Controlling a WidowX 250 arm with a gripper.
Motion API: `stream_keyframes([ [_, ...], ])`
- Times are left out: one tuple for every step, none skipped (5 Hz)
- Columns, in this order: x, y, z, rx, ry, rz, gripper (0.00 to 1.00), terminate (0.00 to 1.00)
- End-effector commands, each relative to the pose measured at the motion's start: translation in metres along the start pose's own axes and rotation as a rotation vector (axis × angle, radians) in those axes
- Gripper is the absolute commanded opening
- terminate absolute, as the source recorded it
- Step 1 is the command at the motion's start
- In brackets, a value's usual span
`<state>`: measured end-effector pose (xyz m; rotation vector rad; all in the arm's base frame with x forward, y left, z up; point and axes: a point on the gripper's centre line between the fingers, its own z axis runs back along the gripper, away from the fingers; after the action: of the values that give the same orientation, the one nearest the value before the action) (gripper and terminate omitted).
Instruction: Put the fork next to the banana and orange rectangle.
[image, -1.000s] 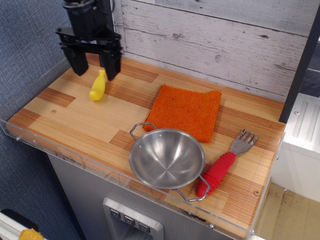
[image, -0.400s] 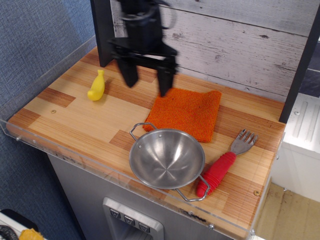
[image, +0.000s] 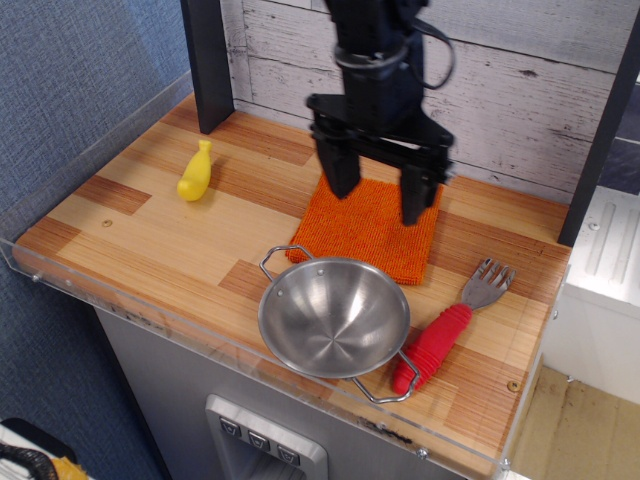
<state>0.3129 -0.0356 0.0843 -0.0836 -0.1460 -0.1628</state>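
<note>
The fork (image: 450, 325) lies at the front right of the wooden counter, red ribbed handle toward the front edge, grey tines pointing back right. The yellow banana (image: 196, 172) lies at the back left. The orange cloth (image: 368, 234) lies flat in the middle back, just behind the steel bowl. My black gripper (image: 378, 196) hangs above the cloth, fingers pointing down and spread apart, open and empty. It covers part of the cloth's back edge. It is well to the left of and behind the fork.
A steel bowl (image: 334, 316) with two wire handles stands at the front middle, its right handle touching or overlapping the fork handle. A clear acrylic lip (image: 250, 350) runs along the counter's front. A dark post (image: 205, 60) stands at the back left. A plank wall backs the counter.
My gripper has moved from above the banana at the back left rightward across the counter to above the orange cloth. It stayed open. No object has moved.
</note>
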Motion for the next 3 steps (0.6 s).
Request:
stream_keyframes([
  [0.001,-0.040,-0.022,-0.024,-0.003,-0.018,1.00,0.00],
  [0.001,-0.067,-0.034,-0.042,0.004,-0.043,1.00,0.00],
  [-0.002,-0.086,-0.044,-0.044,0.010,-0.075,1.00,0.00],
])
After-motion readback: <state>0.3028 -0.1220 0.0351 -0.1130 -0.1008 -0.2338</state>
